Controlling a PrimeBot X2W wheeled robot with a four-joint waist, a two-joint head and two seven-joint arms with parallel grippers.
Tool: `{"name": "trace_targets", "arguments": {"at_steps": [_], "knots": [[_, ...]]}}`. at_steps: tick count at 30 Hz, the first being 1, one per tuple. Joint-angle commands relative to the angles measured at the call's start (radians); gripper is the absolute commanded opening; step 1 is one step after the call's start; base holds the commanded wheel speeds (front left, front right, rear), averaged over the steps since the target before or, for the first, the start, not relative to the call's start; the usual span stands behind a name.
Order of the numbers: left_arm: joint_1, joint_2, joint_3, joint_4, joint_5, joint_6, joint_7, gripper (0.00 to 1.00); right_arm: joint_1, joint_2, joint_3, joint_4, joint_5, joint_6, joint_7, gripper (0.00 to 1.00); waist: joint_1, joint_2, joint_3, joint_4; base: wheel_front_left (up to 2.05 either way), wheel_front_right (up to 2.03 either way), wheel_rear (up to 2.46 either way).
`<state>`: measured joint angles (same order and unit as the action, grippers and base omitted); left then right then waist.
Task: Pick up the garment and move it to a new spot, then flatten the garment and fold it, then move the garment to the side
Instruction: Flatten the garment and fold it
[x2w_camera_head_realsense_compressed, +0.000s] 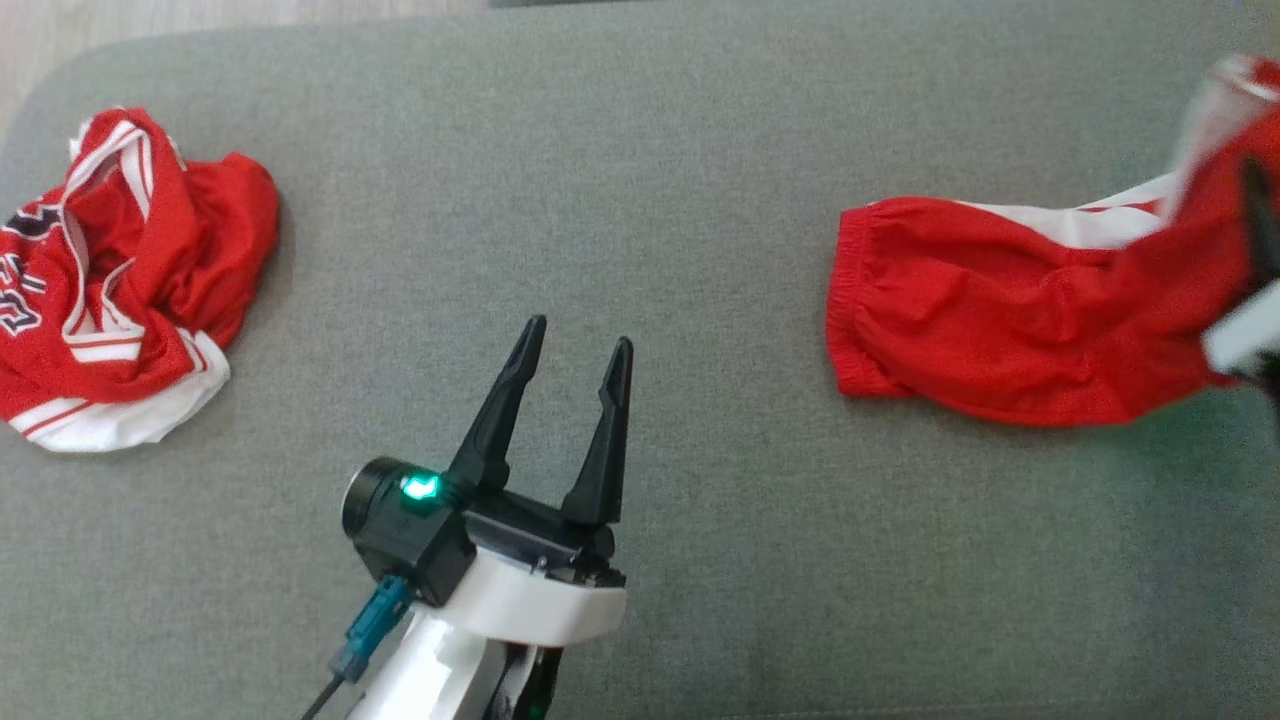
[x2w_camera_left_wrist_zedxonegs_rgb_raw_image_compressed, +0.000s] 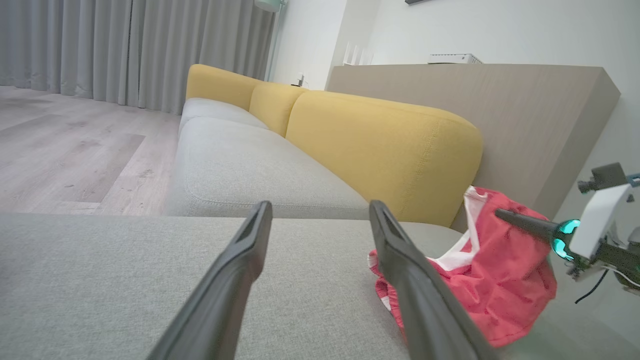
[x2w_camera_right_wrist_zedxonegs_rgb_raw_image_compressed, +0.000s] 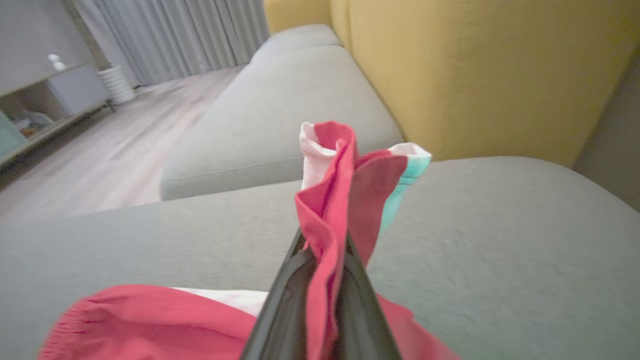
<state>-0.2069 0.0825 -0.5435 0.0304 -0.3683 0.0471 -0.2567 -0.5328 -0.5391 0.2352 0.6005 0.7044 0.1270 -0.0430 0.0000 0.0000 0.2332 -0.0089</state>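
Hovering above the middle of the gray seat (x2w_camera_head_realsense_compressed: 640, 150), the left hand (x2w_camera_head_realsense_compressed: 580, 335) points its two dark fingers away from the robot. They are spread wide with nothing between them, and a green light glows on its housing. To its right and well apart from it lie the red shorts (x2w_camera_head_realsense_compressed: 1000, 320). Their gathered elastic waistband is the end nearest that hand and rests flat on the seat, with a white side panel showing along the far edge. Farther right the cloth rises off the seat into the right hand (x2w_camera_right_wrist_zedxonegs_rgb_raw_image_compressed: 325, 240). Seen from its own wrist camera, that hand's fingers are pressed together on a fold of the shorts. Red cloth with white trim stands up above the fingertips, while the waistband end trails on the seat at the lower left. At the far left of the seat a red jersey (x2w_camera_head_realsense_compressed: 120, 280) lies crumpled, with white trim and dark lettering, well apart from the left hand and farther still from the shorts. Beyond the seat, the left wrist view shows gray curtains (x2w_camera_left_wrist_zedxonegs_rgb_raw_image_compressed: 100, 50), a wooden floor (x2w_camera_left_wrist_zedxonegs_rgb_raw_image_compressed: 60, 150), and a sofa with gray cushions and a yellow backrest (x2w_camera_left_wrist_zedxonegs_rgb_raw_image_compressed: 380, 145). A wood-toned panel (x2w_camera_left_wrist_zedxonegs_rgb_raw_image_compressed: 525, 115) stands behind the backrest. In that view the lifted bunch of shorts appears just in front of the backrest's right end.
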Motion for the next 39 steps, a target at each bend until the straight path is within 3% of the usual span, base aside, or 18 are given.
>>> {"name": "trace_targets", "arguments": {"at_steps": [1,5,9,10,11,16,21,25,32,39], "knots": [[0.003,-0.001,0.044,-0.026,0.009,-0.007,-0.005,1.0,-0.009,0.016,0.02,-0.103,-0.017,0.004,0.021,0.0,0.0,0.0,-0.017,0.001,0.0,0.0,0.0],[0.014,-0.008,0.06,-0.034,0.006,-0.007,-0.005,1.0,0.009,0.125,0.043,-0.238,-0.062,0.004,0.08,0.0,0.0,0.0,-0.031,0.013,0.0,0.0,0.0],[0.016,-0.014,0.071,-0.04,0.002,-0.009,-0.005,1.0,0.039,0.223,0.081,-0.28,-0.093,0.004,0.135,0.03,0.0,0.0,-0.036,0.03,0.0,0.0,0.0],[0.016,-0.016,0.075,-0.042,0.001,-0.009,-0.005,1.0,0.049,0.253,0.098,-0.285,-0.107,0.004,0.15,0.36,0.0,0.0,-0.035,0.035,0.0,0.0,0.0],[0.016,-0.017,0.079,-0.042,0.002,-0.011,-0.005,1.0,0.06,0.277,0.112,-0.285,-0.119,0.004,0.165,1.0,0.0,0.0,-0.034,0.041,0.0,0.0,0.0],[0.022,-0.022,0.096,-0.038,0.006,-0.015,-0.005,1.0,0.11,0.312,0.129,-0.327,-0.147,0.004,0.158,1.0,0.0,0.0,-0.043,0.071,0.0,0.0,0.0],[0.06,-0.023,0.13,-0.022,0.021,0.005,-0.005,1.0,0.181,0.208,0.069,-0.436,-0.235,0.004,0.02,1.0,0.0,0.0,-0.09,0.081,0.0,0.0,0.0],[0.108,-0.02,0.184,-0.043,0.084,0.032,-0.005,1.0,0.295,0.173,0.006,-0.446,-0.294,0.004,-0.128,1.0,0.0,0.0,-0.163,0.072,0.0,0.0,0.0],[0.254,-0.008,0.291,-0.037,0.243,0.119,-0.005,1.0,0.476,0.256,-0.051,-0.38,-0.368,0.004,-0.217,1.0,0.0,0.0,-0.251,0.044,0.0,0.0,0.0],[0.331,-0.015,0.346,0.038,0.258,0.123,-0.005,1.0,0.574,0.34,-0.084,-0.377,-0.453,0.004,-0.218,1.0,0.0,0.0,-0.29,0.036,0.0,0.0,0.0]]}}
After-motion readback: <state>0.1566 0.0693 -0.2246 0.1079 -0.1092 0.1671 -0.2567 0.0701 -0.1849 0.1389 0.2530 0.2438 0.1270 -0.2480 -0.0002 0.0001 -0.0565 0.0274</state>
